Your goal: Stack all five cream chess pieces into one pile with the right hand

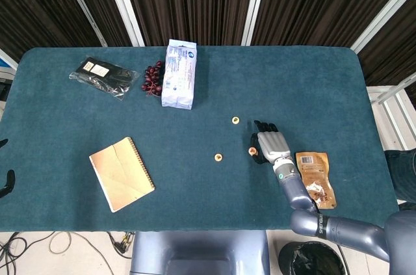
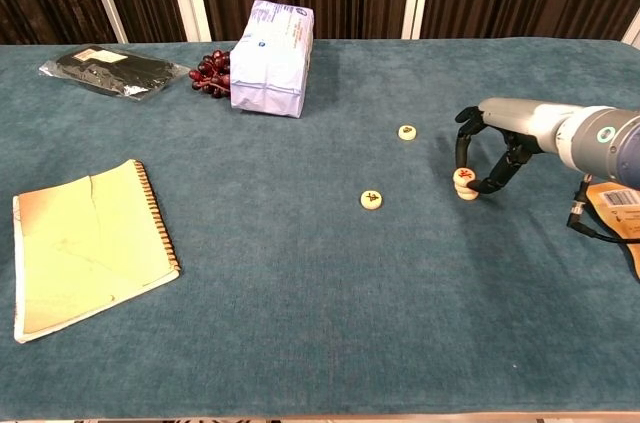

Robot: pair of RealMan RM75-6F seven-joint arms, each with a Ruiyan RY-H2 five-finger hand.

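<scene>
Now, my right hand (image 2: 487,151): fingers at the top piece of the small pile of cream pieces (image 2: 464,183) on the table (image 2: 300,273).
Loose pieces: one (image 2: 372,200) nearby, another (image 2: 407,132) further back — both apart.
Risk: a nudge topples the pile — my guess.

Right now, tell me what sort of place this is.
Probably a robot test or data-collection setup, not a home: a table covered in teal cloth, dark slatted panels behind, and unrelated props laid out, such as a notebook, grapes and cream chess pieces.
</scene>
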